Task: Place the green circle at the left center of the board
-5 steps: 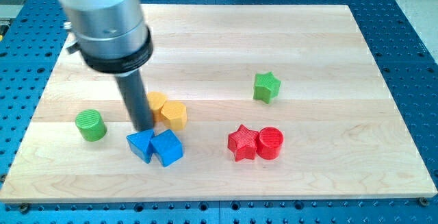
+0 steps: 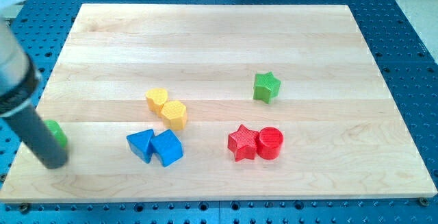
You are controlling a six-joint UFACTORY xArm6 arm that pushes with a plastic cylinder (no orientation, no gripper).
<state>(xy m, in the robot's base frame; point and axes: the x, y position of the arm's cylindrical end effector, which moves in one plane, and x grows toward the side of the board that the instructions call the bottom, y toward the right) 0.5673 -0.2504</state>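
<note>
The green circle (image 2: 59, 133) lies near the board's left edge, a little below mid-height, mostly hidden behind my rod. My tip (image 2: 53, 164) rests on the board at the view's lower left, just in front of and touching or nearly touching the green circle. The rod slants up to the view's left edge.
Two yellow blocks (image 2: 166, 107) sit left of the middle. Two blue blocks (image 2: 155, 146) lie below them. A red star (image 2: 242, 142) touches a red cylinder (image 2: 270, 142) at lower right of centre. A green star (image 2: 266, 86) sits at right of centre. The wooden board (image 2: 219, 39) lies on a blue perforated table.
My rod has swung from beside the blue and yellow blocks far to the view's left. The green circle has shifted left, towards the board's edge, and is now mostly hidden.
</note>
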